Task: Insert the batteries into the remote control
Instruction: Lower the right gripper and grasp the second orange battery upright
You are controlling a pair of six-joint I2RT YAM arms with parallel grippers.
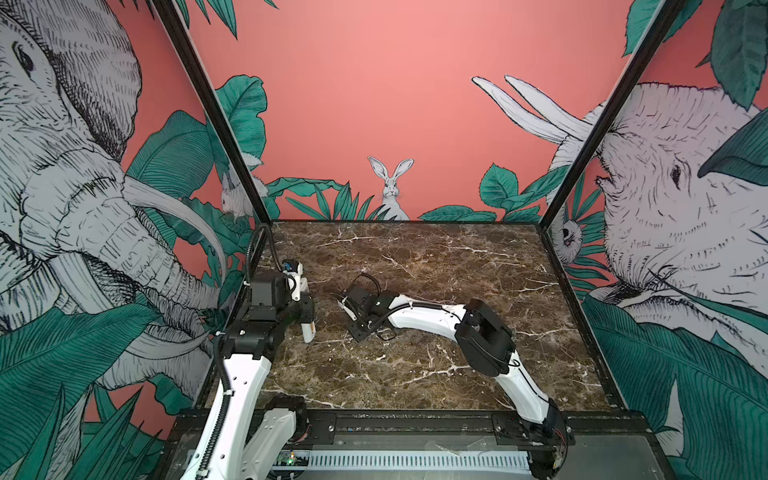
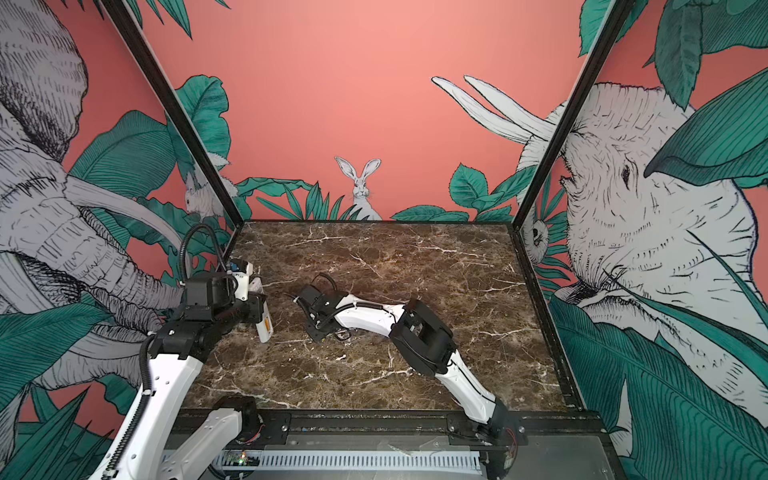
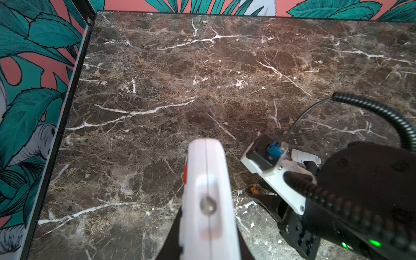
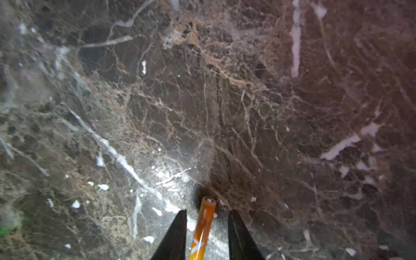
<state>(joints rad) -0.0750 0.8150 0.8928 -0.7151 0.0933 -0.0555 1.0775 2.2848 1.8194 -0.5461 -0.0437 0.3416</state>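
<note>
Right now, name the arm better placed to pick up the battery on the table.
Right. The right claw straddles the orange battery lying on the marble table, with a gap showing on each side. The left claw is shut on the remote control, so it is busy.

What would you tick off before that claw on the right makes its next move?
1. Battery lies on the table between the right gripper's jaws: ok.
2. Jaws closed on the battery: not ok, a gap shows on each side.
3. Left gripper has a grip on the remote control: ok.
4. Second battery located: cannot tell.
</note>
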